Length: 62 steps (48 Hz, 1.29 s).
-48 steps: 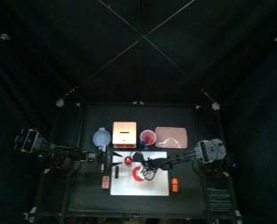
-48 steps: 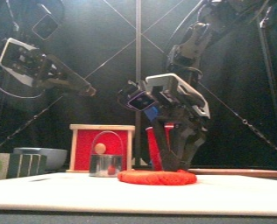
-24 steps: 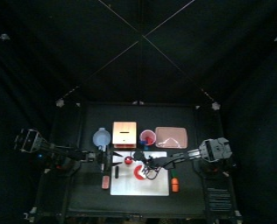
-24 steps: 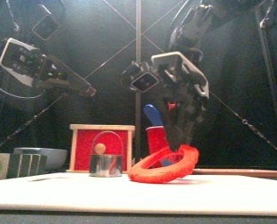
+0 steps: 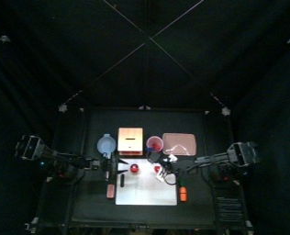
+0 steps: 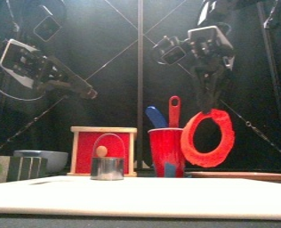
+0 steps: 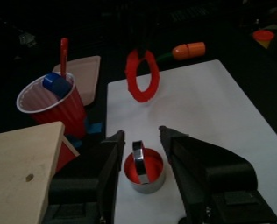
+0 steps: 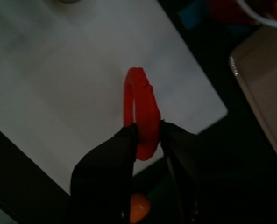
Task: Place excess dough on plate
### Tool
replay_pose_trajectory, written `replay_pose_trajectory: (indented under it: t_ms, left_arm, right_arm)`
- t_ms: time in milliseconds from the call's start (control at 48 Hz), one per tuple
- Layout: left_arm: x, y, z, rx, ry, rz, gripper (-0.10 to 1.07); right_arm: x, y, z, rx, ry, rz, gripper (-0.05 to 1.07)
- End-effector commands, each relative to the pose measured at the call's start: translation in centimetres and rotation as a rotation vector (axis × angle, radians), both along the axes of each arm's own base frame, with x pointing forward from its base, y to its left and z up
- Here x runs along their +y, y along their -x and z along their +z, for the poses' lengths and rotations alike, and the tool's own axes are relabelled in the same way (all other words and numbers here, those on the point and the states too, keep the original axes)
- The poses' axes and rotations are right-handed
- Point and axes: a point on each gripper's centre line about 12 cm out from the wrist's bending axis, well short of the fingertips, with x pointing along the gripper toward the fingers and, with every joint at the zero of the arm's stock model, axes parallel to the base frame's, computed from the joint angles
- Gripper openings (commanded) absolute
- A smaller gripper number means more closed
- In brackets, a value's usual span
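a: where is the excess dough (image 6: 208,138) at this moment?

b: hanging in the air, clear of the white mat (image 6: 143,198); the right gripper (image 8: 147,140) pinches the ring's upper edge between its two black jaws, and the red loop dangles below with its hole open to the front camera; in the right wrist view the ring shows edge-on, a narrow red strip over the mat's corner.

a: and the plate (image 5: 180,143)?

b: the pale pink plate sits at the back right of the table, bare, just behind the mat's far edge; from above the dough (image 5: 158,168) hangs in front of it, not over it; a corner of the plate (image 8: 265,79) also shows in the right wrist view, apart from the dough.

a: the left arm?

b: the left gripper (image 7: 144,149) hovers over the mat's left part with its jaws spread and gripping nothing; between them lies a small metal ring cutter (image 7: 141,171) with a solid red dough disc inside; the same cutter (image 6: 106,166) stands at the mat's left in the front view.

a: what else is on the table?

b: a red cup (image 6: 165,151) holding a blue tool and a red-handled tool stands just behind the mat; the tan wooden box stands left of the plate; a small orange object (image 7: 189,50) rests beyond the mat's far end in the left wrist view.
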Motion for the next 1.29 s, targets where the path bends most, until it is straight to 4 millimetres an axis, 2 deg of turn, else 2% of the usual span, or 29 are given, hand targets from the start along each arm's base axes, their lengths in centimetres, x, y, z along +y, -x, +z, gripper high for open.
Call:
replay_pose_trajectory:
  t_ms: [0,292,458,708,896,1083,1167,1271]
  left_arm:
    - [0.0,-0.3,0.6,-0.023,0.002,0.003,0.78]
    - [0.2,-0.4,0.7,-0.026,0.009,0.016,0.78]
    - [0.2,-0.5,0.8,-0.026,0.010,0.017,0.78]
    - [0.1,-0.5,0.8,-0.028,0.013,0.016,0.78]
    - [0.3,-0.4,0.7,-0.025,0.018,0.024,0.78]
    - [0.2,-0.4,0.8,-0.025,0.017,0.023,0.78]
    - [0.2,-0.4,0.7,-0.024,0.018,0.023,0.78]
    - [0.3,-0.4,0.7,-0.024,0.018,0.024,0.78]
  right_arm:
    - [-1.3,1.7,2.4,-0.065,0.012,-0.041,0.66]
    - [-7.2,8.6,3.9,-0.108,0.127,-0.180,0.66]
    - [-10.1,11.1,3.1,-0.147,0.176,-0.250,0.66]
    - [-12.7,11.8,0.8,-0.266,0.180,-0.298,0.66]
    - [-13.5,12.3,-0.3,-0.319,0.176,-0.319,0.66]
    - [-14.1,13.4,-2.7,-0.302,0.159,-0.359,0.68]
    - [-14.4,13.6,-3.5,-0.315,0.151,-0.368,0.70]
    - [-14.4,13.5,-3.5,-0.332,0.152,-0.363,0.79]
